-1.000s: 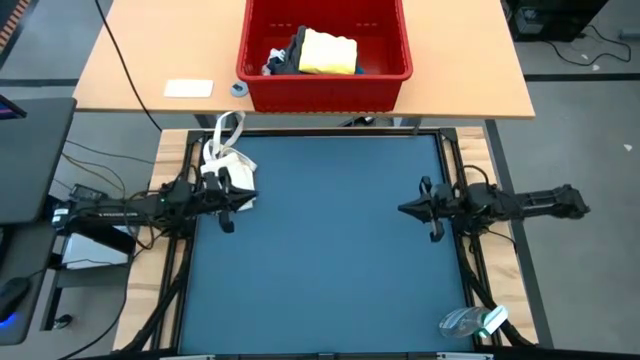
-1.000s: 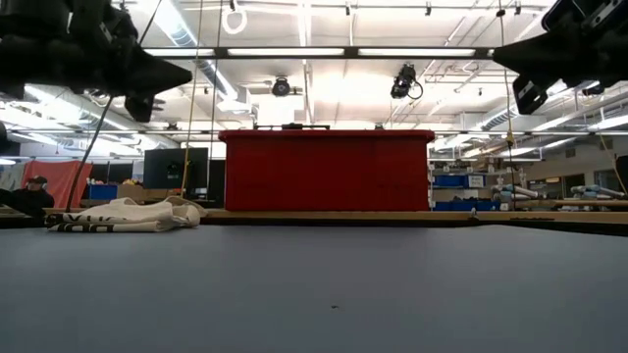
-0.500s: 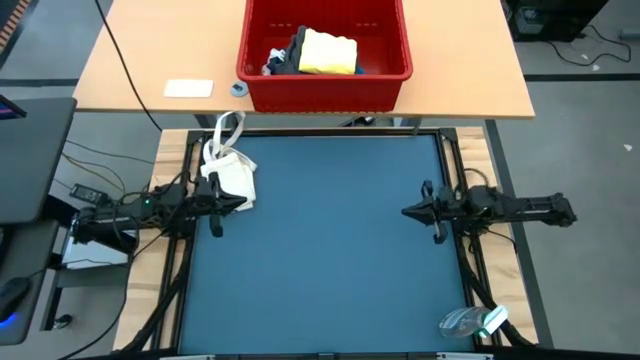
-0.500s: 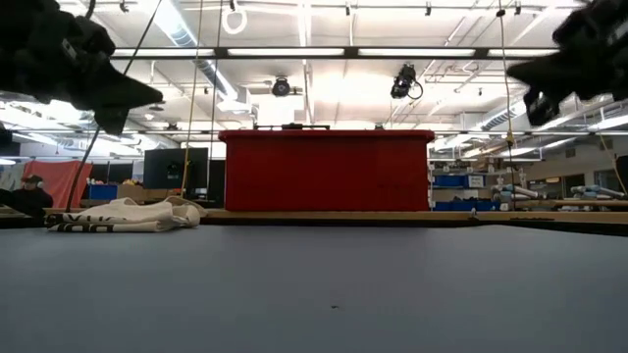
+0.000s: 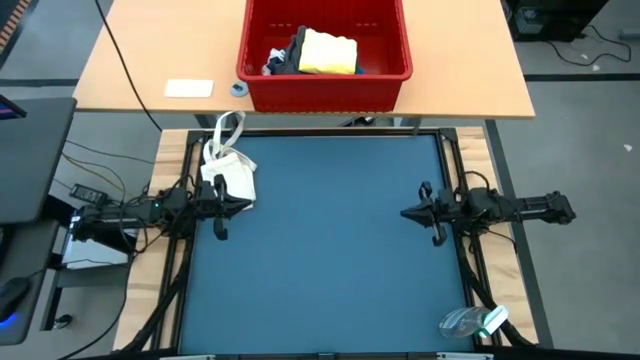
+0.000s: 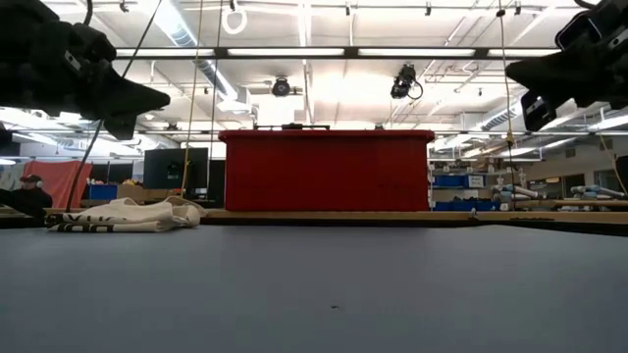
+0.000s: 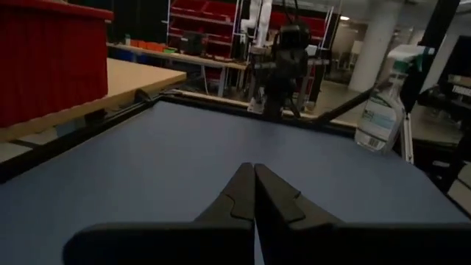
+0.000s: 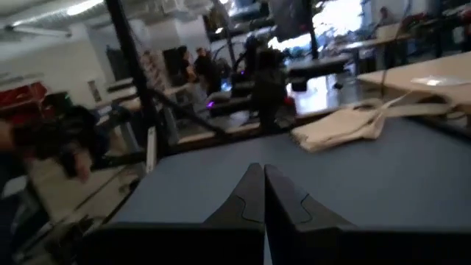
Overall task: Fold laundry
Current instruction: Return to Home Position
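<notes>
The laundry lies in the red basket (image 5: 325, 88) on the wooden table beyond the blue mat: a folded yellow piece (image 5: 328, 52) with a dark garment (image 5: 292, 50) next to it. My left gripper (image 5: 248, 205) hovers shut over the mat's left edge and points level toward the right. My right gripper (image 5: 403, 212) hovers shut over the right edge and points level back at it. The wrist views show each pair of fingertips closed together, left (image 7: 254, 166) and right (image 8: 263, 168), with nothing between them.
A small white bag with strap handles (image 5: 228, 170) lies on the mat's far left corner, just beyond my left gripper. A spray bottle (image 5: 470, 322) stands on the mat's near right corner. A white card (image 5: 188, 88) sits on the wooden table. The blue mat (image 5: 330, 260) is bare between the arms.
Both grippers have sunk a little toward the mat while staying shut and level. My left arm has also drawn back slightly toward the table's left edge. The bag and the laundry have not moved.
</notes>
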